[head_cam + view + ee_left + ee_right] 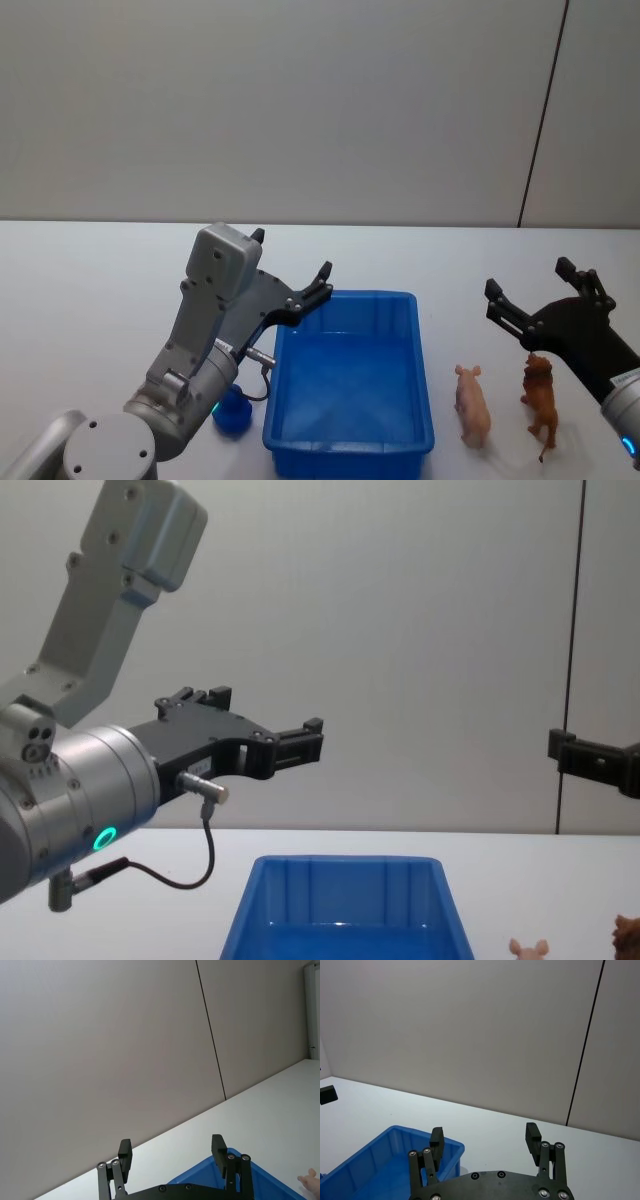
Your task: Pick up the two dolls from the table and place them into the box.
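Observation:
The blue box point(347, 296) stands on the white table point(90, 290), with no doll in the part of its inside that I can see. To its right lie the two dolls: the pale pink one point(472, 405) closest to the box, and the reddish-brown one point(540, 395) just beyond. My left gripper point(292, 253) hovers open over the box's far left corner, holding nothing. My right gripper point(528, 277) hangs open above the reddish-brown doll, well clear of it. In the chest view the box point(345, 861), the pink doll point(528, 948) and the brown doll point(628, 935) sit low.
A small round blue object point(232, 410) lies left of the box under my left arm. A grey wall with a dark vertical seam point(545, 110) rises behind the table. Open tabletop stretches to the far left and behind the box.

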Motion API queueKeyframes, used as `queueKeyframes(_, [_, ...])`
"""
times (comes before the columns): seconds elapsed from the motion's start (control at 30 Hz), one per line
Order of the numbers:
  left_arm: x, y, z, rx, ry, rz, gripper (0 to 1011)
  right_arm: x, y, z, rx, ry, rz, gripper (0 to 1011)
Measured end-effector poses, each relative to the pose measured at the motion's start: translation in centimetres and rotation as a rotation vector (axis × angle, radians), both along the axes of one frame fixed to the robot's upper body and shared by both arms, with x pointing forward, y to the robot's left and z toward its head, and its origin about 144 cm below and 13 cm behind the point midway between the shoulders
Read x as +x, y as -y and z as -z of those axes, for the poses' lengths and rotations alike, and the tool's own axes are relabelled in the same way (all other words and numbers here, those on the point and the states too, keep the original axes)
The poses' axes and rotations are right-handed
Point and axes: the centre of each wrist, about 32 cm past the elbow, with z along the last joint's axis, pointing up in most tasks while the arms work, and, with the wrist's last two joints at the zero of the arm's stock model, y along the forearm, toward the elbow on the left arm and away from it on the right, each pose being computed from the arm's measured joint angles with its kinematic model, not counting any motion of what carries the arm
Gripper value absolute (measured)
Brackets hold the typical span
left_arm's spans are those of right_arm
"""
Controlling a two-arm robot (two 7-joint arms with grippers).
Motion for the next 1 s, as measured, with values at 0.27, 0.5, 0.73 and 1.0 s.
queueKeyframes(0.27, [0.0,0.0,0.0,0.0,0.0,0.0,1002,0.0,0.0,0.0,0.0,0.0,0.0,1003])
queueKeyframes(0.5, [0.0,0.0,0.0,0.0,0.0,0.0,1002,0.0,0.0,0.0,0.0,0.0,0.0,1003])
queueKeyframes(0.73, [0.0,0.0,0.0,0.0,0.0,0.0,1001,0.0,0.0,0.0,0.0,0.0,0.0,1003])
queueKeyframes(1.0, [0.0,0.0,0.0,0.0,0.0,0.0,1001,0.0,0.0,0.0,0.0,0.0,0.0,1003])
